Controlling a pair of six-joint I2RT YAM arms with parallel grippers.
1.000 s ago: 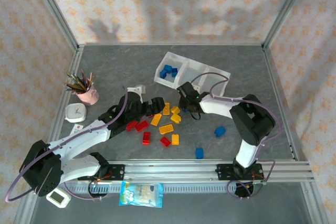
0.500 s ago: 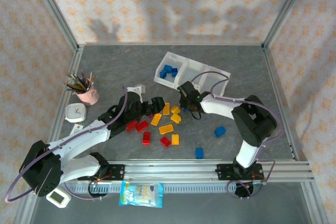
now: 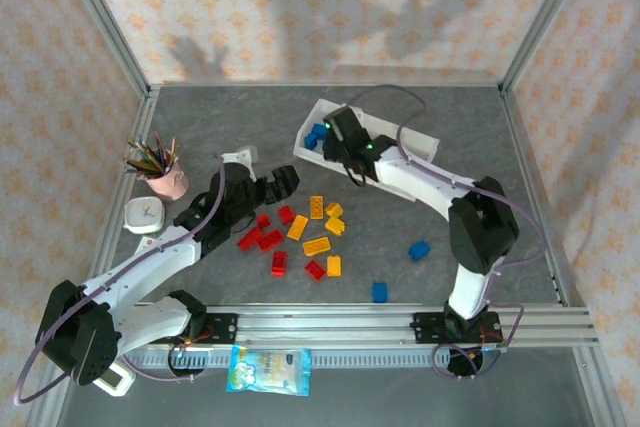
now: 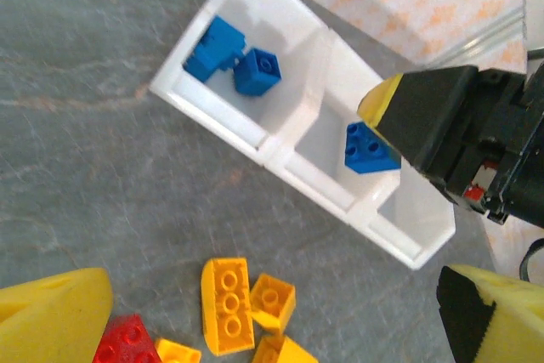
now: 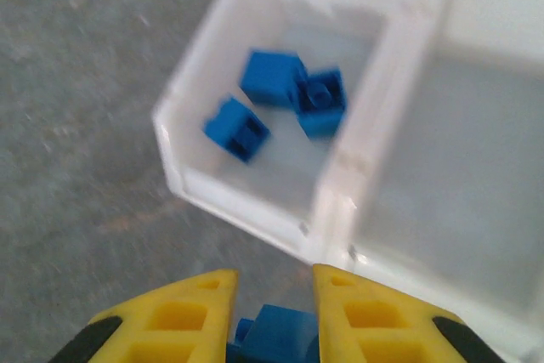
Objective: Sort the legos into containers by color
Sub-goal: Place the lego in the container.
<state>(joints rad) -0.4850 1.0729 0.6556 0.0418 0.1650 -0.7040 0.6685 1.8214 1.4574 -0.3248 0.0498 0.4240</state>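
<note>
My right gripper (image 3: 347, 147) hovers at the near wall of the white three-compartment tray (image 3: 418, 139), shut on a blue brick (image 5: 276, 339) that sits between its yellow fingers (image 5: 183, 316). The left wrist view catches that same blue brick (image 4: 370, 149) in front of the tray (image 4: 255, 138). Three blue bricks (image 5: 280, 99) lie in the tray's left compartment (image 3: 320, 134). My left gripper (image 3: 288, 180) is open and holds nothing, raised over yellow bricks (image 4: 228, 303) and a red one (image 4: 127, 342). Loose yellow (image 3: 317, 208), red (image 3: 262, 240) and blue (image 3: 419, 249) bricks lie on the grey table.
A pink cup of pencils (image 3: 165, 175) and a small white clock (image 3: 145, 215) stand at the left. A blue-and-white snack packet (image 3: 268, 369) lies below the front rail. Another blue brick (image 3: 380, 291) rests near the front edge. Metal frame posts border the table.
My right gripper closed on a blue brick at the pile and carried it up and back to the tray. The left gripper drew back to the left, off the pile.
</note>
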